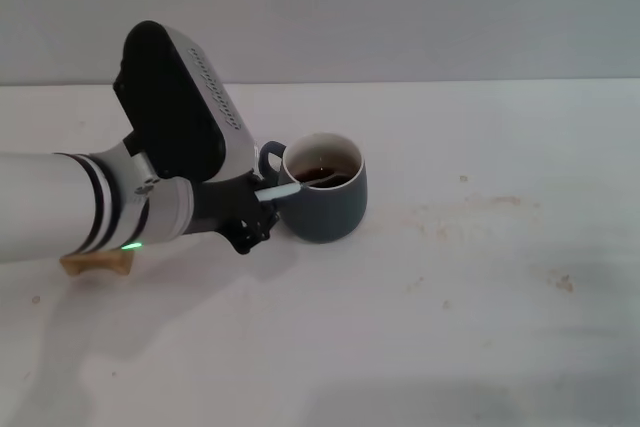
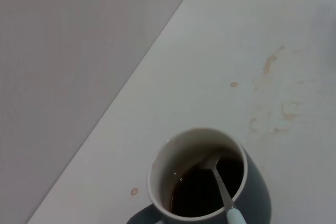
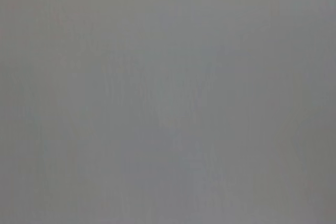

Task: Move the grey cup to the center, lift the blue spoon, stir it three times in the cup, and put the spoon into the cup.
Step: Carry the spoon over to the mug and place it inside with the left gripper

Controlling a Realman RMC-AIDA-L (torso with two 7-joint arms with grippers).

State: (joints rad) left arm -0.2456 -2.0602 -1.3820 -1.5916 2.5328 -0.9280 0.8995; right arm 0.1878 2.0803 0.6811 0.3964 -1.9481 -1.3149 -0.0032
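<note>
The grey cup (image 1: pixel 325 202) stands on the white table near the middle, with its handle toward my left arm and dark liquid inside. It also shows in the left wrist view (image 2: pixel 210 187). The blue spoon (image 1: pixel 283 190) has its metal bowl in the liquid, and its pale blue handle leans over the rim toward my left gripper. In the left wrist view the spoon (image 2: pixel 223 190) crosses the liquid. My left gripper (image 1: pixel 260 205) is right beside the cup's handle, shut on the end of the spoon handle. My right gripper is out of view.
A tan wooden block (image 1: pixel 95 264) lies on the table under my left forearm. Faint brown stains (image 1: pixel 490 202) mark the table to the right of the cup. The right wrist view shows only a blank grey surface.
</note>
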